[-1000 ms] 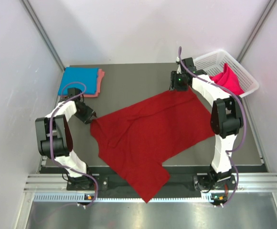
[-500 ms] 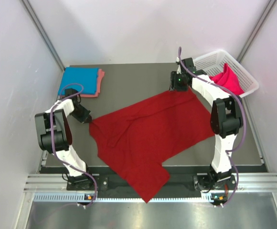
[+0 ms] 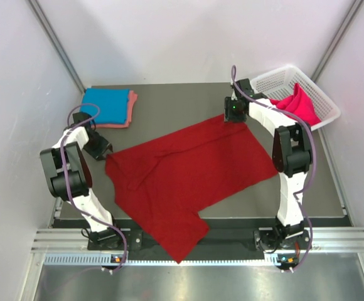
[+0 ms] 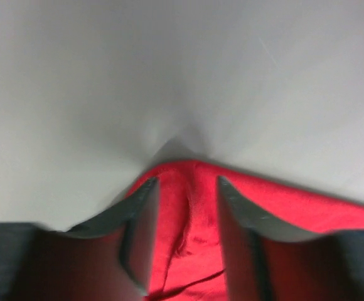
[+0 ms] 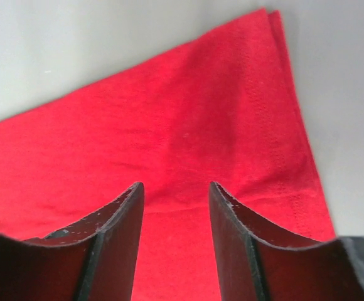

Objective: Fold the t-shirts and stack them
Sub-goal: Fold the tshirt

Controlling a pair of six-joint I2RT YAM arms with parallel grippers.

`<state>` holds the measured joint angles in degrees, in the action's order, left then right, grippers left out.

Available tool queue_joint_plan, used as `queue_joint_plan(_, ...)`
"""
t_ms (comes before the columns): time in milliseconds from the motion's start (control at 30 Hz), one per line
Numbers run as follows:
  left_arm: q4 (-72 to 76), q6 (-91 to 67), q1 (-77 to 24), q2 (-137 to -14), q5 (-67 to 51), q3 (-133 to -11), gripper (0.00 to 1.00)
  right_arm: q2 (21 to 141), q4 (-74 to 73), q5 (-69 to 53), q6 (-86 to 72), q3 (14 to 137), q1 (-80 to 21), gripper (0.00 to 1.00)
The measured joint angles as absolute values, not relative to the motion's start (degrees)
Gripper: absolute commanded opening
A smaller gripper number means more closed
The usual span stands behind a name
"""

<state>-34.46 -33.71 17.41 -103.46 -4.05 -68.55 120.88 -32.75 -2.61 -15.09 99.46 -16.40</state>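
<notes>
The dark red t-shirt lies spread across the table, its near end hanging over the front edge. My left gripper is partly open at its left corner; in the left wrist view the cloth bunches between the fingers of that gripper. My right gripper is at the shirt's far right corner, jaws narrow over flat cloth in the right wrist view. The bright blue t-shirt lies folded on the salmon pink one at the far left. The hot pink t-shirt lies in the basket.
The white lattice basket stands at the far right corner of the table. White walls close in on the left, right and back. Bare grey table shows between the folded stack and the right gripper.
The left gripper has moved left and a little away, dragging the dark red shirt leftward. The right gripper has lowered slightly, and the shirt's far corner has shifted slightly left.
</notes>
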Motion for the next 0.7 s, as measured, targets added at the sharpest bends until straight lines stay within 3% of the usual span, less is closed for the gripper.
queue_joint_plan(67,-34.7,-33.6,17.3,-102.7,-4.1,-68.0,0.57,121.2,-33.0,-1.5,-15.2,99.5,-15.9,0.38)
queue_joint_plan(167,-35.8,-33.3,16.8,-99.9,-3.7,-66.9,0.58,121.2,-33.1,-1.3,-16.6,99.4,-14.6,0.22)
queue_joint_plan(233,-37.0,-33.3,16.4,-96.6,-3.3,-66.3,0.57,121.0,-32.4,-1.8,-17.9,98.5,-12.9,0.19)
queue_joint_plan(300,-38.2,-33.3,15.8,-92.3,-2.6,-66.0,0.57,120.2,-31.7,-2.7,-19.3,95.9,-10.8,0.22)
queue_joint_plan(333,-38.3,-33.3,15.2,-90.3,-2.1,-65.8,0.56,119.5,-31.4,-3.1,-20.0,94.1,-9.8,0.32)
queue_joint_plan(433,-38.7,-33.5,12.4,-84.5,-1.8,-65.2,0.54,118.1,-30.0,-4.1,-22.8,89.4,-7.4,0.44)
queue_joint_plan(700,-38.6,-34.8,0.8,-80.8,-4.8,-63.3,0.51,116.8,-22.0,-8.4,-31.3,83.2,-6.1,0.44)
